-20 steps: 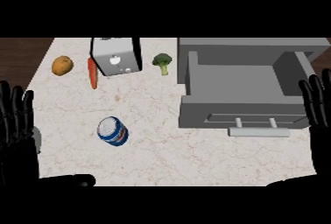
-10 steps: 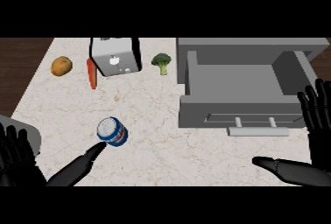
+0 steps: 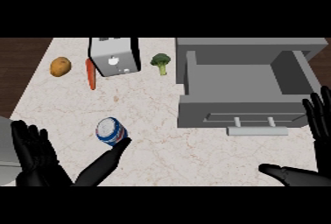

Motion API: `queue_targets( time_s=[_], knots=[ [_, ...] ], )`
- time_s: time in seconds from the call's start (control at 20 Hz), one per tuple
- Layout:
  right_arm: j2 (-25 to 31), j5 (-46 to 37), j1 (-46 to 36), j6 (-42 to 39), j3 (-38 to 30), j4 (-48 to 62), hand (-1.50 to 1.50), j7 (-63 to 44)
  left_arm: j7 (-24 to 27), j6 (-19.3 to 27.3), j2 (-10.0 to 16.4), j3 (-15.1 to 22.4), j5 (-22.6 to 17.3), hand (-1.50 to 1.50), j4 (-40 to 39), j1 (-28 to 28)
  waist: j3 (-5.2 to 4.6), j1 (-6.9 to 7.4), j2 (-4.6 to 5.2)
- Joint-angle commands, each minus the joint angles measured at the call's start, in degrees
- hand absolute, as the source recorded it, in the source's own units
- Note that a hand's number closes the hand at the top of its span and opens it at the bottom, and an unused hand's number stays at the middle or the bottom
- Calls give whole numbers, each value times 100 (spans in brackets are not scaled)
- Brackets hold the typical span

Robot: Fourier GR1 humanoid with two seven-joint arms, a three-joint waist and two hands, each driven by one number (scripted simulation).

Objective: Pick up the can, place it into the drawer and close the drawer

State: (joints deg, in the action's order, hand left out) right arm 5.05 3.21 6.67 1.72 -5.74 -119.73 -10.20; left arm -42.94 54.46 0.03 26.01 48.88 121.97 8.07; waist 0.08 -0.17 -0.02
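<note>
The left robot hand (image 3: 39, 164), spread, thumb seemingly touching the can (image 3: 110, 130), frames a grasp; the drawer (image 3: 242, 107) stands open.

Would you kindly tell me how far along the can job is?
Done: only the drawer stands open. In hand: the open left hand is beside the can on the counter, not holding it. Left: grasp, place in drawer, close it.

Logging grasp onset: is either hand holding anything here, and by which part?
Nothing held: left hand and right hand are open, left thumb just beside the can.
</note>
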Motion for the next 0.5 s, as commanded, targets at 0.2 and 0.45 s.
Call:
queue_targets(
  time_s=[0.2, 0.45],
  knots=[
    [-70, 50, 611, -224, -73, -305, -150, 219, -278, 684, -3, -210, -418, -150, -1143, -783, -9, -39, 1],
    [-100, 23, 350, -212, -138, -86, -150, 229, -235, 1030, -3, 38, -393, -150, -1499, -559, -8, -3, 0]
  ],
)
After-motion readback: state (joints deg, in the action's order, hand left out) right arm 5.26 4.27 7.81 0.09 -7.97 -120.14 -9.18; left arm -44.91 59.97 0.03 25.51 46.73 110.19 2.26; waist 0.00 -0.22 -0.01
